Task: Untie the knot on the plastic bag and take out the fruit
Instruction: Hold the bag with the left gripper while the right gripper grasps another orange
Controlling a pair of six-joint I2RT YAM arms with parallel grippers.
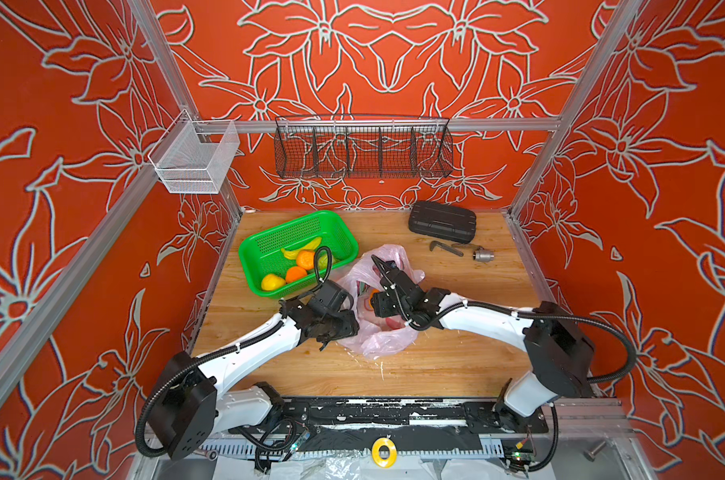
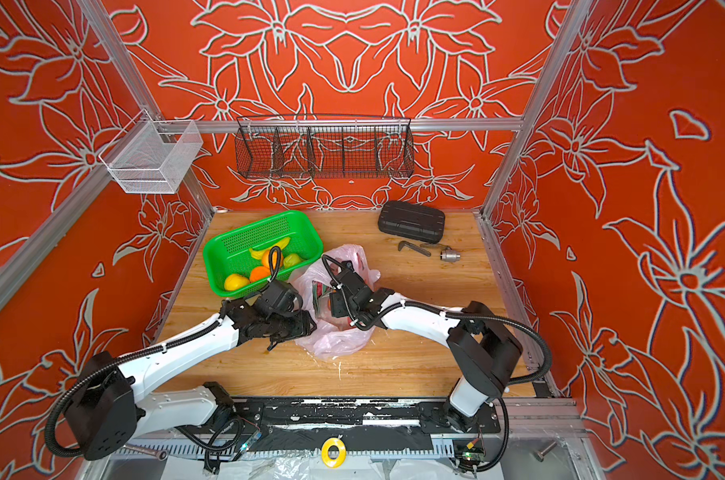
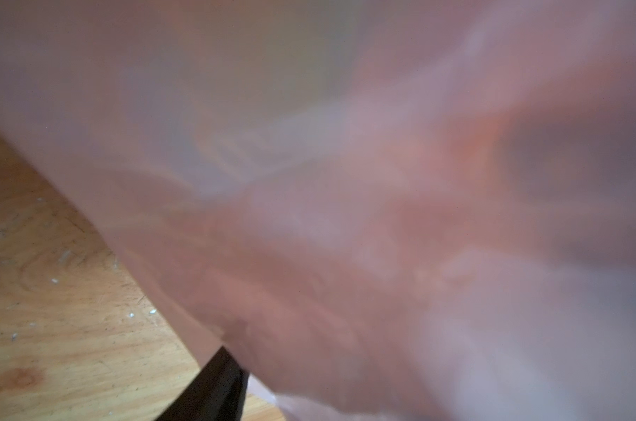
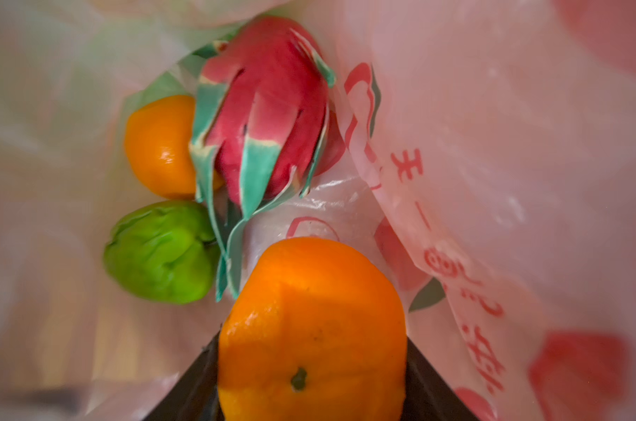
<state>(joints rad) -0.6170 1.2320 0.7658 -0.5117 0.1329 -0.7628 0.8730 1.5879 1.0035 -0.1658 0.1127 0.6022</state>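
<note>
Slippage is the risk to be feared: the orange (image 4: 309, 310) is pinched between the closed jaws of the right hand (image 4: 311, 342), deep inside the plastic bag (image 1: 388, 340). The round fruit could be squeezed out, or loose bag wall dragged up with it. The bag lies mid-worktop (image 1: 456, 353), its mouth open. The left hand (image 1: 336, 330) is veiled by the bag, so whether anything is gripped cannot be told. No knot can be made out.
</note>
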